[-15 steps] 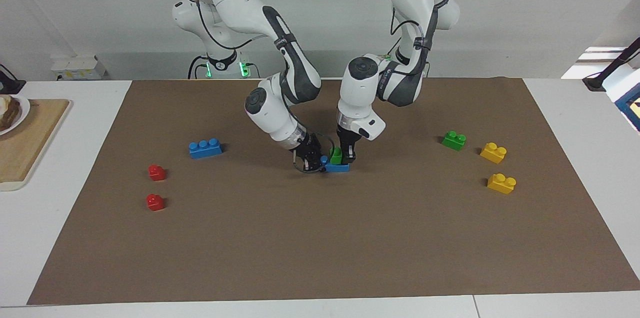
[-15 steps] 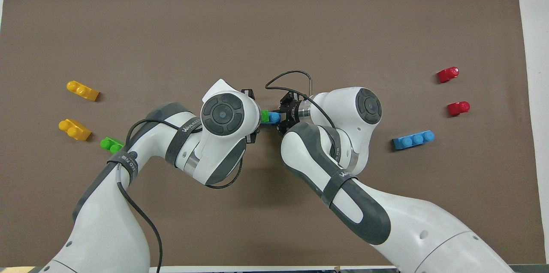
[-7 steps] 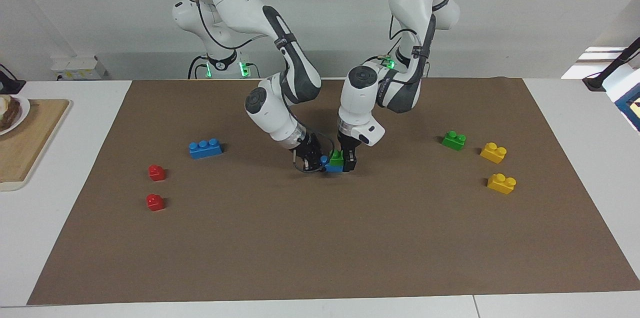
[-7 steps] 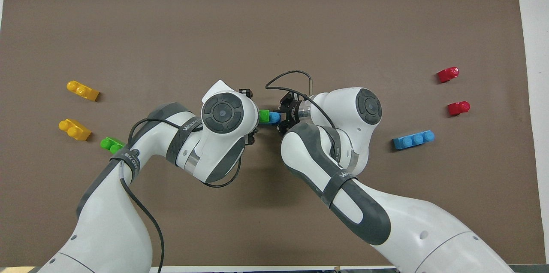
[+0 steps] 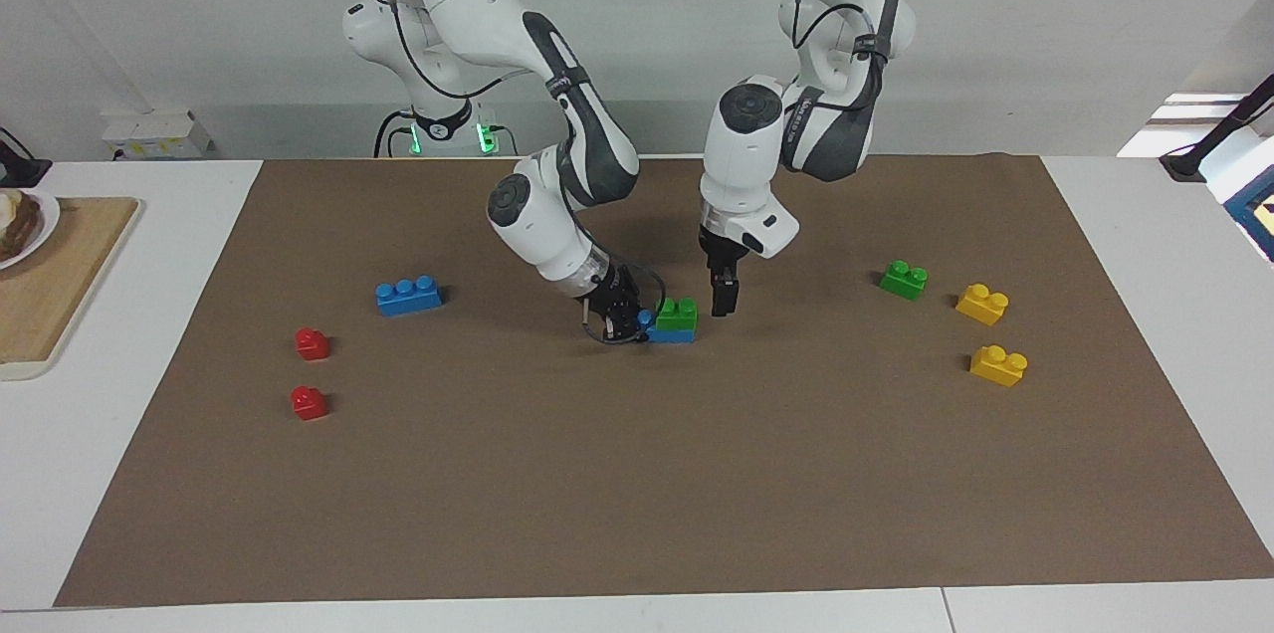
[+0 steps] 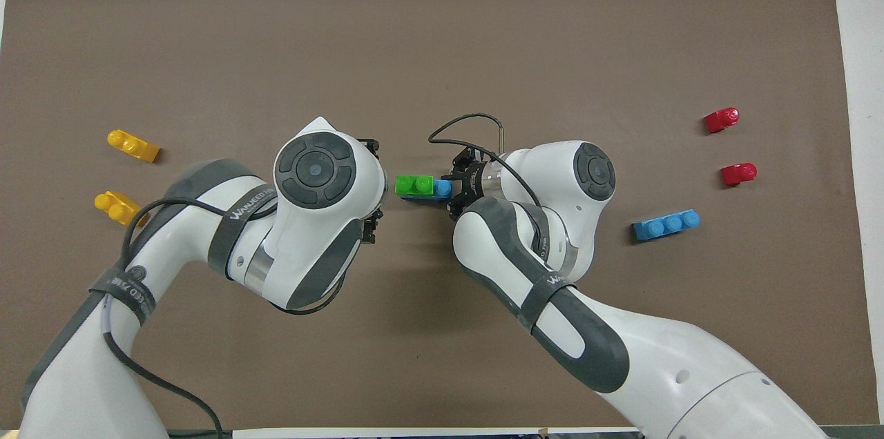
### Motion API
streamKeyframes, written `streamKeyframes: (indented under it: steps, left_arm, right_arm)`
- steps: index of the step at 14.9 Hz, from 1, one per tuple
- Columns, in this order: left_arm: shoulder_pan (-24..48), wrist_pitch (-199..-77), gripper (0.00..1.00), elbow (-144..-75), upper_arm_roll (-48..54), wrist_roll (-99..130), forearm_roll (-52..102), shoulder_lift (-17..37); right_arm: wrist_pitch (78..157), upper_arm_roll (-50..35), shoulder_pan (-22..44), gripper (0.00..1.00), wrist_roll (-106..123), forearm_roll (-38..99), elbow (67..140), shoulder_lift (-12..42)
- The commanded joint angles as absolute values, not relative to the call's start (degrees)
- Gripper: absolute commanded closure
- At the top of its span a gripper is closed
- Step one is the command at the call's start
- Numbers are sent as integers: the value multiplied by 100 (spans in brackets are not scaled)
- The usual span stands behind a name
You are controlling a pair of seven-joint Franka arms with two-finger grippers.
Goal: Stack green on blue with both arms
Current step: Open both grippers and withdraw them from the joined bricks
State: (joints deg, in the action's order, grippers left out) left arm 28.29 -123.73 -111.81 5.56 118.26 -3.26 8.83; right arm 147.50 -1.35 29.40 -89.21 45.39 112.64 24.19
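A green brick (image 5: 678, 314) sits stacked on a blue brick (image 5: 673, 335) in the middle of the brown mat; the pair also shows in the overhead view, green (image 6: 414, 184) on blue (image 6: 443, 187). My right gripper (image 5: 625, 320) is low at the mat and shut on the blue brick's end toward the right arm's side; it also shows in the overhead view (image 6: 457, 188). My left gripper (image 5: 726, 296) is open and empty, raised just off the stack toward the left arm's end. In the overhead view it is hidden under its own wrist.
A twin green brick (image 5: 904, 280) and two yellow bricks (image 5: 982, 304) (image 5: 998, 364) lie toward the left arm's end. A twin blue brick (image 5: 409, 296) and two red bricks (image 5: 312, 343) (image 5: 309, 403) lie toward the right arm's end. A wooden board (image 5: 60, 275) lies off the mat.
My left gripper has let go of the green brick, risen and moved toward the left arm's end. The green brick stays on the blue one. The right gripper has not moved.
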Motion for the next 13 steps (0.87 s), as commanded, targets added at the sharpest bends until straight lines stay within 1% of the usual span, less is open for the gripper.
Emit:
streamKeyframes:
  steps: [1, 5, 7, 9, 13]
  left_arm:
    - [2558, -11945, 0, -11276, 563, 11042, -255, 405]
    - [2023, -11725, 0, -11259, 536, 9742, -237, 185]
    - [1567, -11655, 0, -11250, 536, 9013, -237, 62]
    - [1119, -11637, 0, -11250, 510, 8021, -229, -105]
    - [380, -11190, 0, -11162, 492, 5587, -193, -307]
  right_arm:
    - [14941, -149, 2900, 2, -8965, 4676, 11355, 2435]
    - [14906, -149, 2883, 2, -8947, 4685, 11355, 2435]
    - [14845, -149, 2761, 2, -8903, 4685, 11355, 2400]
    - [14504, -149, 2480, 2, -8886, 4676, 11347, 2312]
    - [13739, -106, 1856, 2, -8798, 4579, 11329, 1970]
